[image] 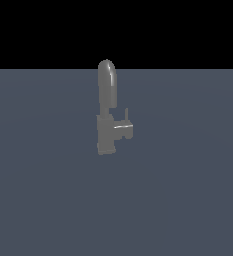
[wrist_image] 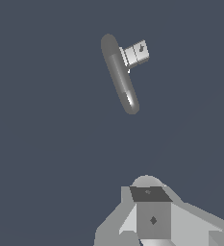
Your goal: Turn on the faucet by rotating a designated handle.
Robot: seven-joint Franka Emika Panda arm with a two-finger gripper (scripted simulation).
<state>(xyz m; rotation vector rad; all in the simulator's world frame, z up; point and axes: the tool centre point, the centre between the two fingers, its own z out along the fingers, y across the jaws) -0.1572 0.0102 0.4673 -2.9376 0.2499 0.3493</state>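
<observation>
Item one: a small dull-grey metal faucet (image: 107, 110) with a tall round-topped arched spout on a blocky base, standing upright on a flat slate-blue surface (image: 188, 200), well apart from my gripper (wrist_image: 152, 216) and out ahead of it. Item two: its short grey stub handle (image: 124, 130), jutting sideways from the base with a thin upright pin at the end, untouched. My gripper shows only as pale grey blocks in the wrist view; it holds nothing, and I cannot tell how wide its fingers stand.
</observation>
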